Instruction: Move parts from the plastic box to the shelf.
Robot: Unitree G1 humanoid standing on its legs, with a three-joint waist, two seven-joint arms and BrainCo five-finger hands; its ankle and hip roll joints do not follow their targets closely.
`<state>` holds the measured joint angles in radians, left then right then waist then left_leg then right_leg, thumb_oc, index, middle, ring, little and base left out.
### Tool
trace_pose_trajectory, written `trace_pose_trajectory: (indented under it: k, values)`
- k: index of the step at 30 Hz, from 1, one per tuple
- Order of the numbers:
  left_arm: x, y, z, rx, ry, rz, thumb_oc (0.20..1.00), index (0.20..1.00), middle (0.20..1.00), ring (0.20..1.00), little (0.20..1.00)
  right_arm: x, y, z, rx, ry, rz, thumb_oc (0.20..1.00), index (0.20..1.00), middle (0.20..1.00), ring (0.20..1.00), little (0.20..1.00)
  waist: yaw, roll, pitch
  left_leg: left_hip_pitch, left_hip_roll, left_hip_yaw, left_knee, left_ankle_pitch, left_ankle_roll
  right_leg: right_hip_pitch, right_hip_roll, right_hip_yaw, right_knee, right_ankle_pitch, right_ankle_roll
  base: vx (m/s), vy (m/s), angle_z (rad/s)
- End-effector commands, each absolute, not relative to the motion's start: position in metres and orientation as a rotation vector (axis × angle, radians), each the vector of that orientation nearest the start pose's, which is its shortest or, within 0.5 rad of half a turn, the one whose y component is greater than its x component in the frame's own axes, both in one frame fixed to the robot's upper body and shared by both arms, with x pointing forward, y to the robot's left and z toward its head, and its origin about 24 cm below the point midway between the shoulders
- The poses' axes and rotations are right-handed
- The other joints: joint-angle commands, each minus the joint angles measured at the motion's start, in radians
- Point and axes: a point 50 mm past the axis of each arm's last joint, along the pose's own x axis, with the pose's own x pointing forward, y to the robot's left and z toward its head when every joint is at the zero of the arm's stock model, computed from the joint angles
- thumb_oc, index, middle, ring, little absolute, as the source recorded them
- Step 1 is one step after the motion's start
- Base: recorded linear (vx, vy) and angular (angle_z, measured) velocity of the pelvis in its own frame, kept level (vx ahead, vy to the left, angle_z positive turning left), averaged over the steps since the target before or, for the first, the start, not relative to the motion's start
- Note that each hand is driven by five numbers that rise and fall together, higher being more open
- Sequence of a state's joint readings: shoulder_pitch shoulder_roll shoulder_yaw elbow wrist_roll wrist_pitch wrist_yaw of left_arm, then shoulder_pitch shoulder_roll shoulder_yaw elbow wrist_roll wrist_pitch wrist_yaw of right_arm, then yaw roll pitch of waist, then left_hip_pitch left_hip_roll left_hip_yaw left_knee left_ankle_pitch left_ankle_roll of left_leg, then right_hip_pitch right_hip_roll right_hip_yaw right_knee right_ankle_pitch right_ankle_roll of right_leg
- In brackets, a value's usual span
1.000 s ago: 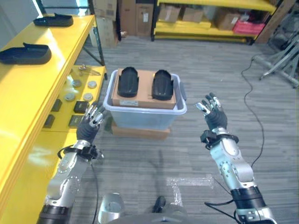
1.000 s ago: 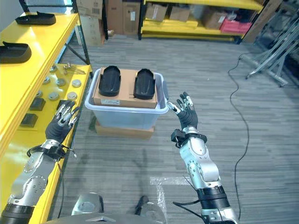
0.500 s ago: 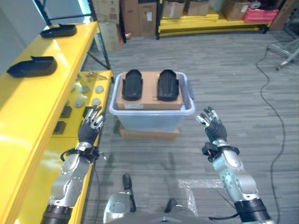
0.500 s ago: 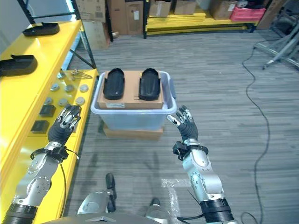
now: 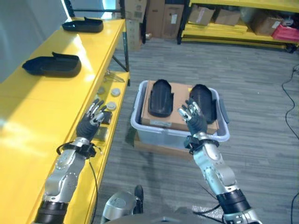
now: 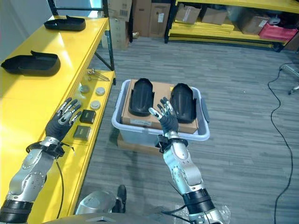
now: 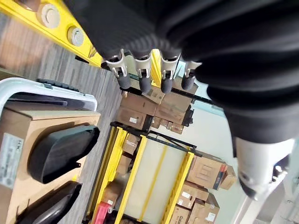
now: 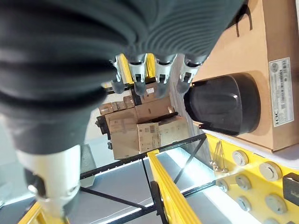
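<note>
Two black moulded plastic parts lie on a brown cardboard box atop the clear plastic box, ready for picking. The right hand hovers above them, fingers spread and empty; the left hand, also open and empty, hangs beside the yellow shelf, likely for balance.

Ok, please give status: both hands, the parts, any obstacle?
Left hand open, empty, over lower shelf. Right hand open, empty, before plastic box. Two black parts on cardboard in box. No obstacle seen.
</note>
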<state>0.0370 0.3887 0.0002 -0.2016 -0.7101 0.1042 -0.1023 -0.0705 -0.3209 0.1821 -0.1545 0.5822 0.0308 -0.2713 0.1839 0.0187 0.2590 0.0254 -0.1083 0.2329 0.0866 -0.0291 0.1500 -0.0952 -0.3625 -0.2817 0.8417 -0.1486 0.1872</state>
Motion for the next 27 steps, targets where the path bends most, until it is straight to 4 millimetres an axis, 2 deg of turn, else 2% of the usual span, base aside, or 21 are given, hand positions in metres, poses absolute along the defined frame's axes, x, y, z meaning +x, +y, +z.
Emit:
trace_pose_trajectory:
  k: [1,2,3,4,6,8,10,16,18,22,23,25,26,27]
  values:
    - [0.24,0.195,0.114,-0.263,-0.207,-0.263,1.0,1.0,1.0,1.0,1.0,0.261,-0.173,0.115,0.247,-0.239,-0.033,1.0,1.0,1.0,1.0,1.0,-0.02,0.042,-0.045,-0.005,0.029,-0.086,-0.065,-0.009,-0.071,0.048,0.102,-0.073,-0.31,0.105,-0.046,-0.02,-0.209,-0.19]
    - [0.242,0.195,0.12,-0.258,-0.23,-0.267,1.0,1.0,1.0,1.0,1.0,0.264,-0.175,0.119,0.245,-0.265,-0.038,1.0,1.0,1.0,1.0,1.0,-0.023,0.048,-0.036,-0.005,0.054,-0.083,-0.065,-0.001,-0.086,0.04,0.106,-0.085,-0.461,0.134,-0.06,0.0,-0.3,-0.15]
    - [0.244,0.196,0.127,-0.252,-0.243,-0.262,1.0,1.0,1.0,1.0,1.0,0.265,-0.179,0.12,0.247,-0.277,-0.035,1.0,1.0,1.0,1.0,1.0,-0.03,0.03,-0.025,-0.004,0.054,-0.103,-0.042,-0.037,-0.09,0.012,0.106,-0.042,-0.573,0.216,-0.044,0.05,-0.412,0.06]
    - [0.247,0.197,0.125,-0.28,-0.246,-0.267,1.0,1.0,1.0,1.0,1.0,0.269,-0.19,0.125,0.234,-0.276,-0.061,1.0,1.0,1.0,1.0,1.0,-0.034,0.03,-0.029,-0.015,0.096,-0.092,-0.037,-0.015,-0.123,0.063,0.115,-0.063,-0.632,0.181,-0.022,0.12,-0.347,0.15]
    - [0.248,0.194,0.124,-0.294,-0.246,-0.263,1.0,1.0,1.0,1.0,1.0,0.27,-0.192,0.127,0.221,-0.274,-0.069,1.0,1.0,1.0,1.0,1.0,-0.039,0.025,-0.028,-0.01,0.114,-0.089,-0.033,-0.013,-0.134,0.071,0.123,-0.064,-0.651,0.182,-0.02,0.12,-0.245,0.33]
    - [0.245,0.192,0.119,-0.326,-0.228,-0.261,1.0,1.0,1.0,1.0,1.0,0.27,-0.197,0.127,0.179,-0.26,-0.078,1.0,1.0,1.0,1.0,1.0,-0.042,0.019,-0.036,0.008,0.15,-0.071,-0.047,0.007,-0.161,0.116,0.149,-0.087,-0.717,0.148,-0.018,0.17,-0.219,0.28]
    - [0.242,0.19,0.116,-0.343,-0.21,-0.264,1.0,1.0,1.0,1.0,1.0,0.269,-0.202,0.126,0.132,-0.242,-0.096,1.0,1.0,1.0,1.0,1.0,-0.045,0.012,-0.045,0.016,0.168,-0.053,-0.062,0.024,-0.18,0.158,0.166,-0.106,-0.767,0.144,-0.025,0.15,-0.158,0.03]
    - [0.236,0.187,0.108,-0.331,-0.176,-0.29,1.0,1.0,1.0,1.0,1.0,0.267,-0.217,0.119,0.054,-0.197,-0.18,1.0,1.0,1.0,1.0,1.0,-0.041,0.007,-0.053,0.023,0.197,-0.024,-0.087,0.053,-0.207,0.214,0.193,-0.142,-0.827,0.146,-0.047,0.1,-0.08,-0.01]
    - [0.235,0.189,0.105,-0.327,-0.168,-0.299,1.0,1.0,1.0,1.0,1.0,0.269,-0.227,0.117,-0.057,-0.199,-0.26,1.0,1.0,1.0,1.0,1.0,-0.033,0.01,-0.053,0.015,0.199,-0.018,-0.085,0.056,-0.214,0.228,0.197,-0.148,-0.842,0.149,-0.051,0.13,-0.001,-0.04]
    - [0.236,0.188,0.106,-0.335,-0.182,-0.324,1.0,1.0,1.0,1.0,1.0,0.276,-0.241,0.122,-0.155,-0.218,-0.358,1.0,1.0,1.0,1.0,1.0,-0.017,0.019,-0.044,-0.012,0.196,-0.033,-0.055,0.053,-0.215,0.217,0.191,-0.151,-0.822,0.143,-0.053,0.1,0.039,0.04]
    - [0.238,0.184,0.11,-0.349,-0.212,-0.347,1.0,1.0,1.0,1.0,1.0,0.283,-0.25,0.129,-0.212,-0.245,-0.423,1.0,1.0,1.0,1.0,1.0,-0.006,0.026,-0.03,-0.051,0.191,-0.054,-0.023,0.05,-0.215,0.19,0.18,-0.152,-0.798,0.14,-0.052,-0.05,0.075,0.07]
    - [0.244,0.18,0.118,-0.366,-0.255,-0.366,1.0,1.0,1.0,1.0,1.0,0.292,-0.256,0.14,-0.244,-0.289,-0.474,1.0,1.0,1.0,1.0,1.0,0.0,0.033,-0.009,-0.102,0.185,-0.074,0.009,0.047,-0.213,0.15,0.171,-0.149,-0.77,0.136,-0.051,-0.13,0.058,0.04]
    - [0.25,0.178,0.127,-0.373,-0.298,-0.382,1.0,1.0,1.0,1.0,1.0,0.301,-0.262,0.154,-0.27,-0.332,-0.518,1.0,1.0,1.0,1.0,1.0,0.005,0.039,0.018,-0.141,0.179,-0.092,0.027,0.045,-0.211,0.117,0.162,-0.151,-0.751,0.134,-0.048,-0.32,0.033,0.18]
    - [0.26,0.173,0.142,-0.373,-0.369,-0.41,1.0,1.0,1.0,1.0,1.0,0.312,-0.272,0.177,-0.315,-0.392,-0.589,1.0,1.0,1.0,1.0,1.0,0.013,0.045,0.062,-0.19,0.167,-0.118,0.043,0.047,-0.209,0.077,0.157,-0.146,-0.731,0.132,-0.044,-0.42,0.012,0.22]
